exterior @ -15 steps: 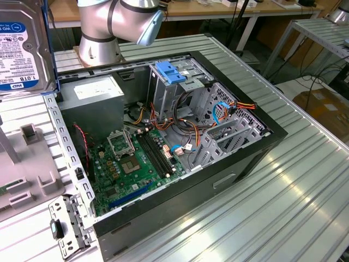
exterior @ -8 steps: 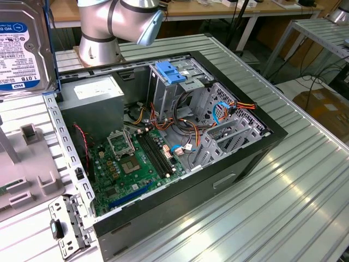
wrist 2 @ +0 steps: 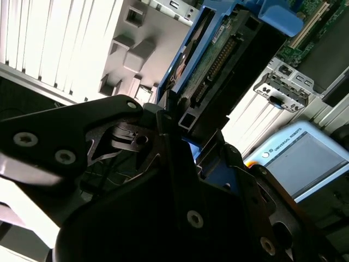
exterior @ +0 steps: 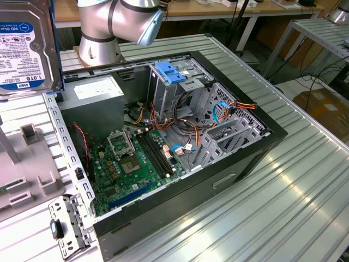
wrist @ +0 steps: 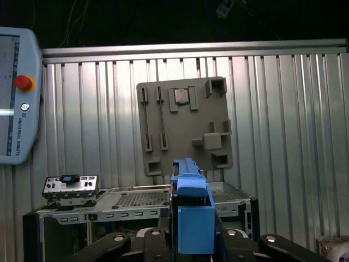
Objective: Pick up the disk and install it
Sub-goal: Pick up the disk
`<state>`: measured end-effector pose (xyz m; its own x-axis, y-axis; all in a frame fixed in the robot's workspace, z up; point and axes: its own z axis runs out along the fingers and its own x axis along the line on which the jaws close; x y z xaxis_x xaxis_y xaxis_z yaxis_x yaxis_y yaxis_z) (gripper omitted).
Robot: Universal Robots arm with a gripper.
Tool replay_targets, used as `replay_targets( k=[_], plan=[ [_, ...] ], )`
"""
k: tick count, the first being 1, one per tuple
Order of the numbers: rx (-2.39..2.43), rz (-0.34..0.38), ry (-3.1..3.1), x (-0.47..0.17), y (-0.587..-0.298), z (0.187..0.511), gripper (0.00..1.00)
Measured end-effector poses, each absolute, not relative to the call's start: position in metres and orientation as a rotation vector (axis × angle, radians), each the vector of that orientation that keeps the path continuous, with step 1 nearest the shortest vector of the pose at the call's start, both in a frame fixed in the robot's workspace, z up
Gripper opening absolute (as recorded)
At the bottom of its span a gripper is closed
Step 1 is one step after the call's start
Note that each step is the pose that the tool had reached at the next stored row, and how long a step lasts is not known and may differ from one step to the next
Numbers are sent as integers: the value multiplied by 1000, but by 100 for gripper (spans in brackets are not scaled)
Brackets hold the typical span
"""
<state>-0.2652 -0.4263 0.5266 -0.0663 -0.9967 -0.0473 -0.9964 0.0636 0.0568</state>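
Observation:
The disk (exterior: 24, 46), a silver hard drive with a white and blue label, hangs high at the exterior view's left, above the table and clear of the open computer case (exterior: 262, 142). In the second wrist view the disk (wrist 2: 218, 60) is seen edge-on, with its connector and blue side rails, and my gripper (wrist 2: 188, 136) is shut on it. The first wrist view shows the disk's blue rail (wrist: 191, 218) standing between the black fingers (wrist: 152, 240). The case's metal drive cage (exterior: 188, 82) with its blue handle (exterior: 172, 73) lies at the case's far end.
Inside the case are a grey power-supply box (exterior: 98, 93), the green motherboard (exterior: 131, 164) and loose cables (exterior: 223, 109). A grey fixture plate (exterior: 27, 164) lies at the exterior view's left. A teach pendant (wrist: 16, 93) rests on the ribbed metal table (exterior: 305, 191).

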Motion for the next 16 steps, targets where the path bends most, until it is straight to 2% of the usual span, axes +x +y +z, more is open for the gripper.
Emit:
replay_targets(
  k=[16],
  plan=[
    [2143, -116, -2288, -254, -428, 527, 37]
  ],
)
